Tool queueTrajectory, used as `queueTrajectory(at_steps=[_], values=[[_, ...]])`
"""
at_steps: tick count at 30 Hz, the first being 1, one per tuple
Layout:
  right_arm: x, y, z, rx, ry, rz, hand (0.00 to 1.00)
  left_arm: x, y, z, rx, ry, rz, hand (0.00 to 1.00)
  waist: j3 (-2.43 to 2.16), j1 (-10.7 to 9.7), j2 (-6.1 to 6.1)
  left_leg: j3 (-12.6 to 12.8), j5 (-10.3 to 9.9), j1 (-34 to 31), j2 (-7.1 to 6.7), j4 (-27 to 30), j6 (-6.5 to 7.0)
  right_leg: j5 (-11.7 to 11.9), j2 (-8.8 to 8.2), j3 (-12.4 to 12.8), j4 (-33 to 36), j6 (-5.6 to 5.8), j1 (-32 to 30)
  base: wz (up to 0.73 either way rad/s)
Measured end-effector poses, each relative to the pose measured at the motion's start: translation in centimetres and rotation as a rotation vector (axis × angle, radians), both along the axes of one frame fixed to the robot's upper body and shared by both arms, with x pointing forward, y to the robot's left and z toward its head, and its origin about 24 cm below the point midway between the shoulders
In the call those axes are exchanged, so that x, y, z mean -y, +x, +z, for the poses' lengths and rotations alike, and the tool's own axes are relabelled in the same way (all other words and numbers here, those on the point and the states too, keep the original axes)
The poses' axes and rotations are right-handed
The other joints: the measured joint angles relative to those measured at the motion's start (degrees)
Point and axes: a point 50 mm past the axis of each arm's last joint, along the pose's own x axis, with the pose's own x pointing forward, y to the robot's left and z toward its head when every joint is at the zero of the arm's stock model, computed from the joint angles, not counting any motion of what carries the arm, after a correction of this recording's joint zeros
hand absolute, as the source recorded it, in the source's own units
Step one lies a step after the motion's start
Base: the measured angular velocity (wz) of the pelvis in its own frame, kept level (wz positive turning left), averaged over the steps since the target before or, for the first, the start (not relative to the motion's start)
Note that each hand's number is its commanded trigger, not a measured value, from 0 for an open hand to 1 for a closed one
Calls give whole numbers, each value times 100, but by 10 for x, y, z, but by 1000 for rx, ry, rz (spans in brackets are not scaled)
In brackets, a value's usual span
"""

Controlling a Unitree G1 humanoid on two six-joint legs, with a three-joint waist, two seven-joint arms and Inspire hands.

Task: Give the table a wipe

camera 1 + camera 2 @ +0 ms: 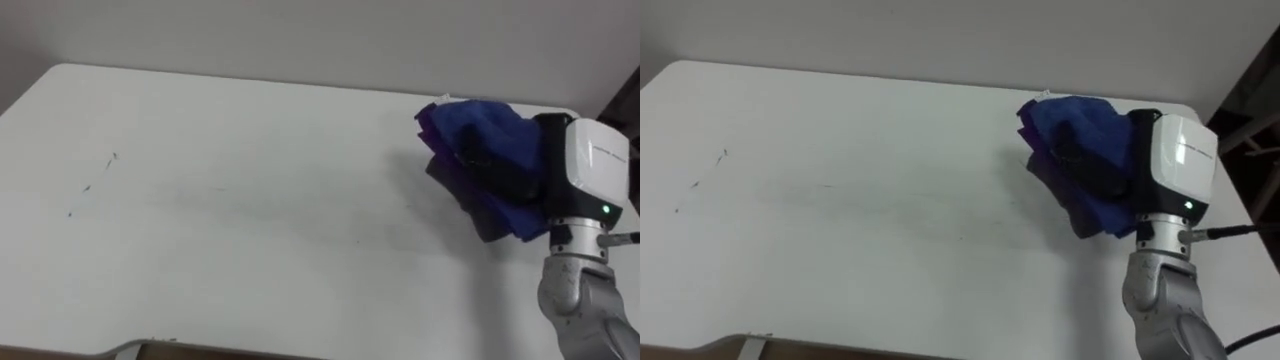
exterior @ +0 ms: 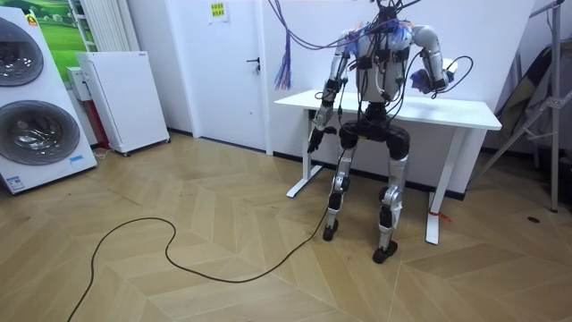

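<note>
Above the table (image 1: 250,230), crumpled blue-purple cloth (image 1: 497,140)

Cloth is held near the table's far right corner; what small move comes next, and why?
Probably open the right hand and let its blue cloth drop onto the table's right part: the cloth is still held above the table.

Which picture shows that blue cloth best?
The left eye view: close up, the blue cloth hangs bunched near the table's right edge, gripped by the right robot hand. The right eye view shows much the same; the room view, just a small blue speck.
</note>
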Motion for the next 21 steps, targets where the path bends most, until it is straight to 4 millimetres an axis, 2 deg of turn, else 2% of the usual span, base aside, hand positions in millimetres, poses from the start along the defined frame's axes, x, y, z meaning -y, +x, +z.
queueTrajectory(at_steps=[1, 2, 3, 4, 5, 6, 8, 9, 10, 13, 21], values=[[-2, 1, 3, 5, 2, 11, 0, 0, 2, 0, 6, 0, -2, 0, 3, 2, 7, 3, -1, 2, 1, 0, 1, 0, 0, 1, 1, 0, -12, -5], [-3, 1, 3, 6, 2, 16, 29, 0, 2, 0, 6, 0, -2, 0, 4, -2, 7, 4, -1, 3, 1, 0, 1, 0, 0, 0, 1, 0, -19, 0], [-4, 0, 4, 3, 1, 22, 65, 0, 1, 0, 0, -1, -1, 0, 4, 8, 5, 4, -2, 2, 3, 0, -1, 0, 0, -5, 3, 0, -23, 0], [-5, 1, 6, 2, -2, 32, 83, 0, 4, -1, 6, -3, -3, 0, 4, 9, 6, 4, -6, -2, 4, 0, -1, 0, 1, -6, 4, 0, -31, 0], [-6, 1, 7, 4, -1, 36, 85, 0, 3, -1, 4, -4, -2, 0, 4, 10, 7, 4, -9, -4, 5, 0, 0, 0, 1, -6, 6, 0, -32, 0], [-7, 2, 9, 11, 0, 43, 100, 0, 1, -1, 0, -5, -1, 0, 4, 9, 4, 7, -21, -2, 6, -1, 3, 0, 1, -6, 6, 0, -30, 0], [-9, 2, 12, 17, 1, 53, 100, 0, 1, -1, 4, -6, -3, 0, -3, 8, -24, 11, -26, 1, 6, 0, 4, 1, 1, -5, 6, 1, -27, 0], [-9, 2, 12, 19, 1, 59, 95, 0, 1, -1, 6, -5, -4, 0, -5, 9, -55, 11, -27, 1, 6, 0, 4, 1, 1, -5, 6, 2, -23, 0], [-9, 2, 12, 20, 1, 61, 0, 0, 2, -1, 8, -6, -5, 0, -8, 15, -83, 11, -27, 1, 5, 1, 4, 2, 1, -5, 6, 3, -11, 0], [-10, 2, 12, 19, 1, 63, 0, 0, 2, -1, 11, -9, -7, 0, 2, 19, -127, 12, -29, 2, 5, 4, 7, 13, 1, -5, -4, 12, -14, 0], [-10, 2, 12, 10, -1, 67, 0, 0, 6, -1, 22, -12, -12, 0, 6, 15, -127, 16, -31, 1, 5, 3, 6, 13, 2, -5, -10, 12, -28, 0]])
